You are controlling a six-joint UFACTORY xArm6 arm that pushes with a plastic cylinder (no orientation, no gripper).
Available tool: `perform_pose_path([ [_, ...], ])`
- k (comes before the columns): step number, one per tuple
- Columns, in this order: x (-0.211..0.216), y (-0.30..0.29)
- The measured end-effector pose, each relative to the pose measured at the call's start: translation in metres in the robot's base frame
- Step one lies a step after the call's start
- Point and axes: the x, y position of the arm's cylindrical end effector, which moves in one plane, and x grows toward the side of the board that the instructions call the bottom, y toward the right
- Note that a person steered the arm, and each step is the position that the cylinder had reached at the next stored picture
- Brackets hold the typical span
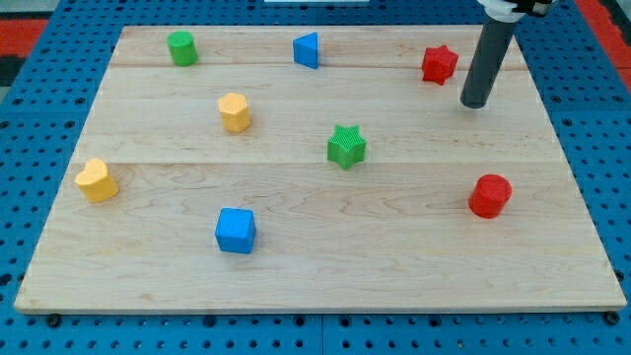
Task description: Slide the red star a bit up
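My tip (475,104), a bare rod gripping nothing, sits lower-right of the red star (439,64); pushing from here risks shoving it sideways left.

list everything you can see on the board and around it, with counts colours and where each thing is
red star: 1, red, near the view's top right
red cylinder: 1, red, view's right, lower half
green star: 1, green, about the board's middle
green cylinder: 1, green, view's top left
blue triangular block: 1, blue, top edge, near centre
blue cube: 1, blue, lower left of centre
yellow hexagonal block: 1, yellow, upper left of centre
yellow heart: 1, yellow, view's left edge
wooden board: 1, pale wood, fills the view
pegboard: 1, blue, around the board
my tip: 1, dark rod end, right of and slightly below the red star, apart from it
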Motion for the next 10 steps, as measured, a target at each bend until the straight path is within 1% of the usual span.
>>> perform_pose_path([
  [2,-0.006,0.004],
  [3,-0.036,0.024],
  [4,-0.056,0.036],
  [5,-0.057,-0.019],
  [6,-0.054,-0.042],
  [8,-0.051,-0.071],
  [9,-0.060,-0.078],
  [10,-0.079,-0.074],
])
